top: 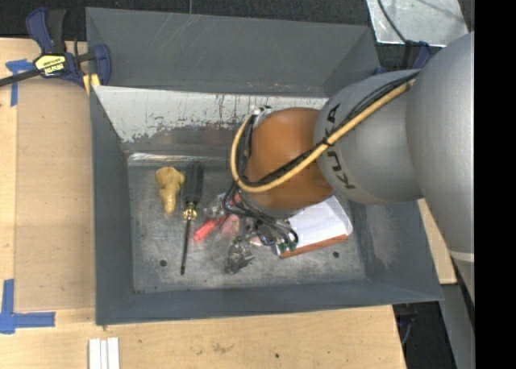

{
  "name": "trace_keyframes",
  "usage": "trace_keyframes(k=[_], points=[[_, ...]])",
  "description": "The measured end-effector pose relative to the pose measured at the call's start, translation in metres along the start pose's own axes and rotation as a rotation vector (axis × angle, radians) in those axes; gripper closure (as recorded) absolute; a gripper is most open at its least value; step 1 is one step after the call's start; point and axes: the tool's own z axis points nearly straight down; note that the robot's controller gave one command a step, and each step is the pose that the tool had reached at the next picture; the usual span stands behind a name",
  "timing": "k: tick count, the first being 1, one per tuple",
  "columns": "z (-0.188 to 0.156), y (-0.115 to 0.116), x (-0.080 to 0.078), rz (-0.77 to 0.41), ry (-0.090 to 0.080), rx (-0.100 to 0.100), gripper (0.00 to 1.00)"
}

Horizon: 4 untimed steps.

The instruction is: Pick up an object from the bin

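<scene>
My gripper [239, 256] hangs below the orange wrist cover, low over the middle of the bin floor. Just to its left lies a small red and pink thing [206, 230]. A screwdriver [189, 208] with a black handle and a thin shaft lies upright in the picture further left, its tip toward the front wall. To the gripper's right rests a white pad with an orange edge [321, 229], partly hidden under the arm.
A small yellow figure [168, 188] lies at the back left of the floor, beside the screwdriver's handle. The big grey arm and its cables cover the bin's right half. Bare floor shows along the front and the left wall.
</scene>
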Motion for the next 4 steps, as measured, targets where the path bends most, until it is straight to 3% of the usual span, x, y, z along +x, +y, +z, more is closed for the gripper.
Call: trace_keyframes(k=[1,2,3,4], points=[[0.005,-0.023,-0.014,-0.429,-0.023,0.0,1.0],[0.005,-0.023,-0.014,-0.429,-0.023,0.0,1.0],[0.005,-0.021,-0.018,-0.573,-0.021,0.004,1.0],[-0.042,0.013,0.006,-0.702,0.009,-0.005,1.0]])
